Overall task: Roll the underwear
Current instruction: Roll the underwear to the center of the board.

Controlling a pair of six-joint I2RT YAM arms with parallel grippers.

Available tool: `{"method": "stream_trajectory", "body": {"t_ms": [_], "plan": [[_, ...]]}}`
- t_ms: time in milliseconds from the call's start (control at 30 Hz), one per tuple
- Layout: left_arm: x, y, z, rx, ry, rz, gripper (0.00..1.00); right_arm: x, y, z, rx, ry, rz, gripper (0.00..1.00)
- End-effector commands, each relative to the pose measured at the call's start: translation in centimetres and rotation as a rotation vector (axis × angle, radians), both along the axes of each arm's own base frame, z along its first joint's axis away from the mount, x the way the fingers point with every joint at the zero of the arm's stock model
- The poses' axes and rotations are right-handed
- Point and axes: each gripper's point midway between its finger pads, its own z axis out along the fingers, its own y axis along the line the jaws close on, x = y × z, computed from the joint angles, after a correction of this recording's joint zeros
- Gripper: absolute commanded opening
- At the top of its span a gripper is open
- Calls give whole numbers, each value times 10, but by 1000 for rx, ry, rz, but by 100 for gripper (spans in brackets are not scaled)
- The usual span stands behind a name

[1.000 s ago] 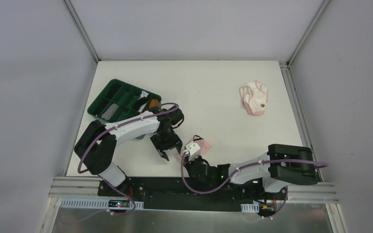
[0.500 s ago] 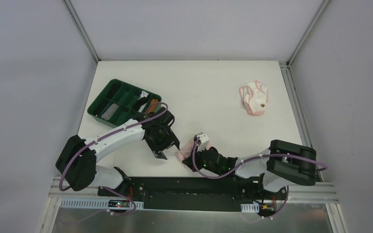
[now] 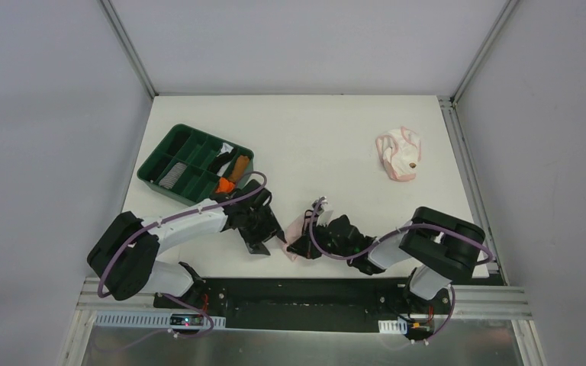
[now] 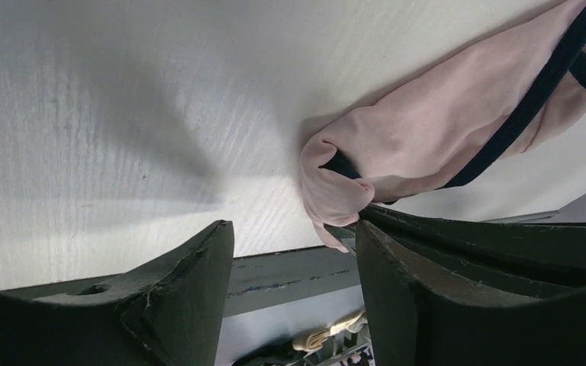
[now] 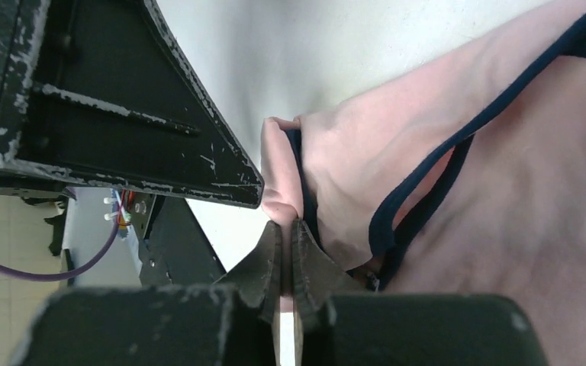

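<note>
Top external view: the pink brief [image 3: 296,227], edged in dark navy, lay bunched on the white table [image 3: 336,137] near the front edge, between the two grippers. The left gripper [image 3: 263,242] stood just to its left. The right gripper [image 3: 303,245] was at its near right side, in contact with the cloth. The paler brief [image 3: 398,155] lay crumpled well apart, toward the far right corner. A green tray [image 3: 159,150] sat at the left of the table, with an orange cloth [image 3: 226,183] at its near right side.

Left wrist view: the left gripper's fingers [image 4: 187,274] were spread apart and held nothing. The folded end of the pink brief lay on the table just beyond the gap, closer to the finger on the right of that view. Whether it touched that fingertip could not be determined. The rest of the cloth ran off toward the upper right.

Right wrist view: the right gripper's fingers [image 5: 305,263] were pressed together, pinching the folded end of the pink brief at their tips. One finger of the left gripper stood just beside the pinched fold.
</note>
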Motion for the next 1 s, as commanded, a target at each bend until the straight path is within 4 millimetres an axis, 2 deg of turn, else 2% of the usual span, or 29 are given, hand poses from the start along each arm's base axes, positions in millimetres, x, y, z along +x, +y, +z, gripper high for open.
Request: {"method": "stream_trajectory", "body": {"t_ms": [0,67,267,533,667,700,767,800,900,967], "plan": [[11,-11,3,-64,-56,-3,59,-8,-10,-24,-55,96,27,0],[12,-9,-1,-49,-44,9,54,-7,-11,-25,-52,105,22,0],[15,0,-19,22,-34,48,50,-6,-11,-26,-42,121,31,0],[14,5,-46,106,39,80,31,-5,-13,-24,-31,140,45,0],[11,4,-53,119,77,80,3,-7,-13,-20,-21,144,55,0],[10,3,-53,120,93,76,0,-6,-12,-16,-19,143,54,0],[5,3,-55,126,124,72,0,-6,-13,-10,-38,140,55,19],[3,4,-56,131,136,73,0,-4,-14,-7,-61,127,46,24],[-3,7,-58,144,163,74,0,1,-24,4,-160,24,8,37],[-6,9,-59,151,174,75,0,4,-28,19,-214,-64,-2,42]]}}
